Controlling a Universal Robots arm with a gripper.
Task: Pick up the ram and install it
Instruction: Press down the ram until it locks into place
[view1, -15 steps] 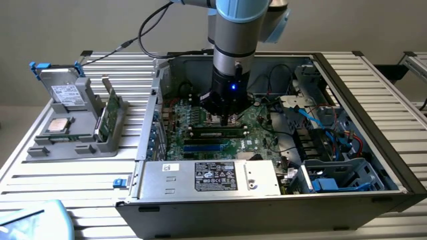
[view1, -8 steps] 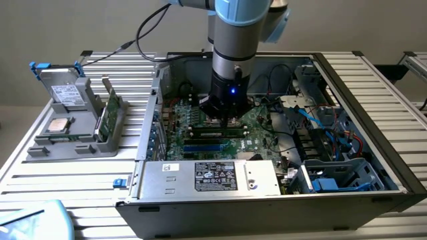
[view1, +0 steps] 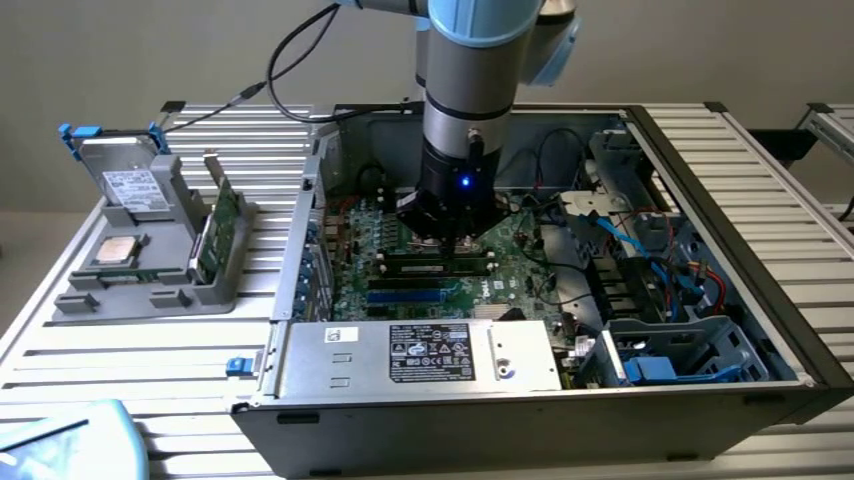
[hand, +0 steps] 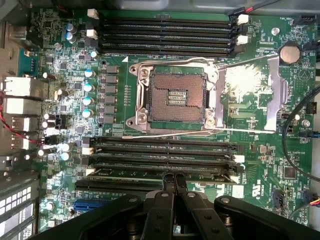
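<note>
Two hand (hand: 173, 181) fingers together atop seated ram (hand: 160, 172).

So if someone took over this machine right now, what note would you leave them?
Gripper: shut, holding nothing, tips down on the top edge of the ram.
Ram: standing in a memory slot on the motherboard, in the bank nearest the gripper, past the empty CPU socket.
Done: ram picked up and set in the slot.
Left: cannot tell whether it is fully home or the end clips have latched.
</note>
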